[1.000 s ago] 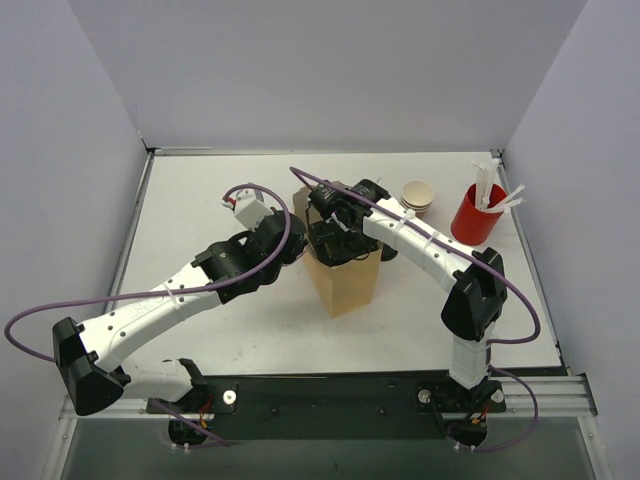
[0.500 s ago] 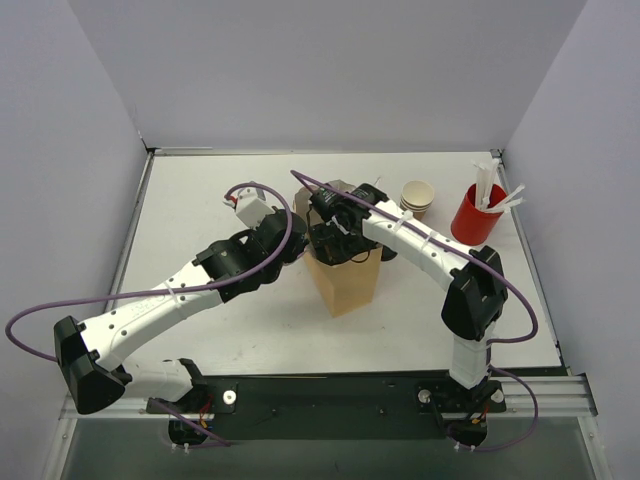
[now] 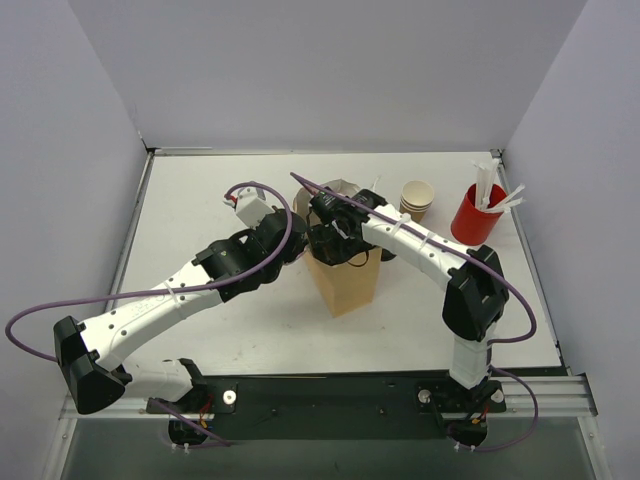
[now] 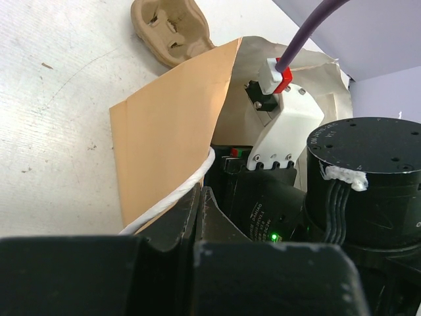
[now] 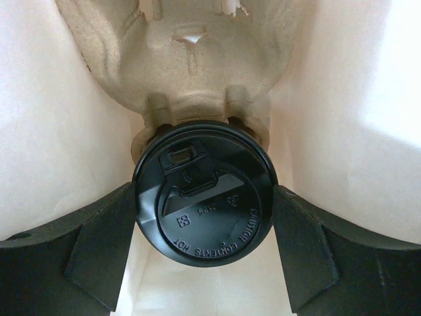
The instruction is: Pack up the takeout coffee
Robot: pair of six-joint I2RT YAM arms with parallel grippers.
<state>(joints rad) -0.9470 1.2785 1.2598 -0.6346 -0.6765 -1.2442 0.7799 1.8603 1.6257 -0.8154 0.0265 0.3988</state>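
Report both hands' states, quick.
Left hand: closed, seemingly pinching the bag rim.
Right hand: gripping the lidded coffee inside the bag.

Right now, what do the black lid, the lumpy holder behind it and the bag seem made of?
Seemingly: black lid, plastic, smooth with a slight sheen, embossed lettering; holder, moulded paper pulp, matte, fibrous, grainy; bag, kraft paper, matte tan, creased folds.

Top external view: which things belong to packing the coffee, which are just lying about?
In use: lidded coffee cup, brown paper bag, pulp carrier, right gripper, left gripper.
Lying about: stack of paper cups, red cup of white sticks.
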